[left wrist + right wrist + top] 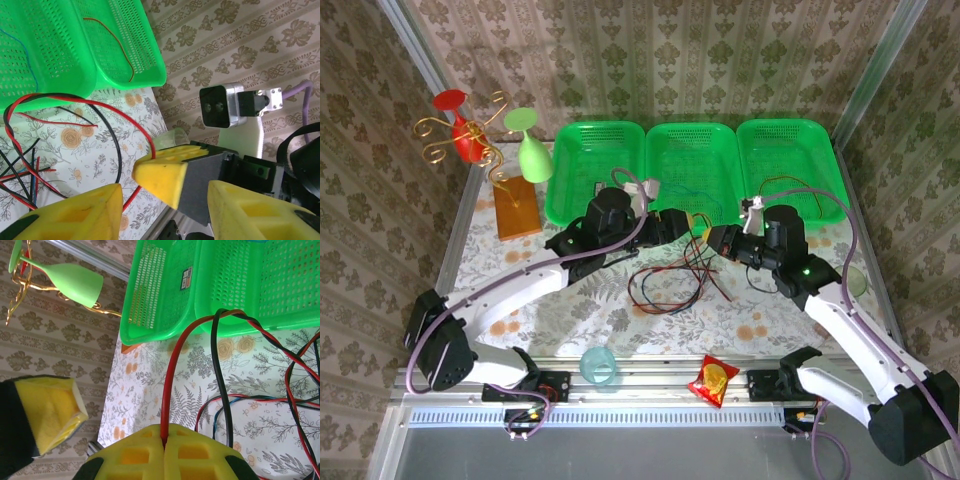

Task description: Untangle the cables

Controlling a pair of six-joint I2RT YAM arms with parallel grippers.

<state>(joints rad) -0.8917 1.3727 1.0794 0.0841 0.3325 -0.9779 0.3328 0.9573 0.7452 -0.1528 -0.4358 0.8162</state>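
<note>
Top external, baskets: three green ones in a row at the far edge of the worktop (590, 315): left basket (582, 150), middle basket (680, 145), right basket (790, 140).
Top external, contents: a small label in the left basket; a thin blue wire (692, 190) in the middle basket; one red-orange wire (788, 183) in the right basket.
Top external, cables (665, 283): one loose red and black tangle on the worktop in front of the middle basket; the number of strands cannot be told.
Top external, fingers: left fingers (696, 224) and right fingers (713, 238) meet tip to tip just beyond the tangle.
Top external, counts: one gold rack (470, 140) on a wooden block (517, 205) with two goblets, a red goblet (468, 145) and a green goblet (533, 155); two cups, a teal cup (599, 365) and a pale green cup (855, 280); one snack packet (712, 380).
Left wrist, fingers: the left fingers stand apart and grip nothing; one yellow tip of the right fingers sits in the gap.
Left wrist, contents: the red-orange wire lies alone in the right basket, the blue wire in the middle basket.
Right wrist, fingers: the right fingers are pressed together on the red cable (167, 385), which rises from their seam.
Right wrist, cables: a black cable (223, 390) runs beside the red cable over the worktop.
Right wrist, contents: the label (186, 277) lies in the left basket.
</note>
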